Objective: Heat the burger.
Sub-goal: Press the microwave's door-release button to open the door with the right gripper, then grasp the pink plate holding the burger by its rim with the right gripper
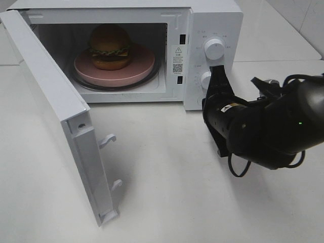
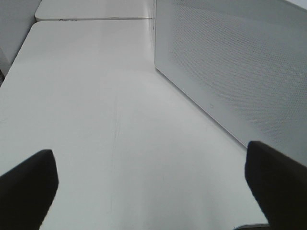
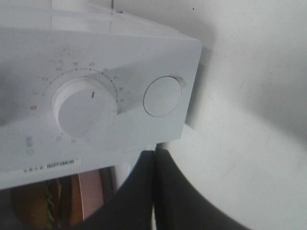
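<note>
Pinched closed with nothing in it, the right gripper (image 1: 218,71) points its tip at the lower knob (image 1: 206,79) on the front of the microwave (image 1: 212,15). I cannot tell if it touches the knob. The burger (image 1: 110,46) sits inside the microwave on a pink plate (image 1: 144,66). The plate rests on a round glass tray (image 1: 82,82). The door (image 1: 50,106) hangs wide open on the left. A second knob (image 1: 214,49) is above the lower one. Off to the side, the left gripper (image 2: 153,187) is over the white table (image 2: 96,96), near the microwave's dotted open door. Its fingers are spread far apart and hold nothing
</note>
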You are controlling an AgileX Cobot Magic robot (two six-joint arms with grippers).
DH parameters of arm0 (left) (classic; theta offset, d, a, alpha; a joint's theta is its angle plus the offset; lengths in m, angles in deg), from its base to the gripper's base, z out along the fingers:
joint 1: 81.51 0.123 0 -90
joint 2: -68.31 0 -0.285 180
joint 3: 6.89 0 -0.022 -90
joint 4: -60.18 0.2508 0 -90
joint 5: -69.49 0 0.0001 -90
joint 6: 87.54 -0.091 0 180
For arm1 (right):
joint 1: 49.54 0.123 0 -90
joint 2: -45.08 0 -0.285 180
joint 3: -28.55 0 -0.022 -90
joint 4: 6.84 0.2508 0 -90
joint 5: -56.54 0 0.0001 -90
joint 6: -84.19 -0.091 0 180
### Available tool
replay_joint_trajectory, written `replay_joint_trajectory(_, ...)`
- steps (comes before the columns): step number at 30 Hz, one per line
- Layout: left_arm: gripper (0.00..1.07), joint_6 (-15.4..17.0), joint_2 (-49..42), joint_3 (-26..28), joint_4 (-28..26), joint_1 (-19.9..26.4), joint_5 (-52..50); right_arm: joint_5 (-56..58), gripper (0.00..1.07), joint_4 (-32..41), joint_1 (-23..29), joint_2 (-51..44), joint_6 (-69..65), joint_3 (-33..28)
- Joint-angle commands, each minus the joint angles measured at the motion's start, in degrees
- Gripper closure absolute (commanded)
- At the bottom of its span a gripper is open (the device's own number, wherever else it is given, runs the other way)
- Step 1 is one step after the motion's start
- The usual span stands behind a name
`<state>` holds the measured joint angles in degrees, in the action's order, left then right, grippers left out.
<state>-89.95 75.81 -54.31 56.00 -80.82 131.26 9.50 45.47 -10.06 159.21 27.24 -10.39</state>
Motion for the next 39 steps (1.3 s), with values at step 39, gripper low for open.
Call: replay_joint_trajectory(39, 0.09, 0.3, -0.5, -0.2, 0.1, 0.2, -0.5, 88.7, 1.05, -37.2, -12.0, -19.0, 70.2, 17.3)
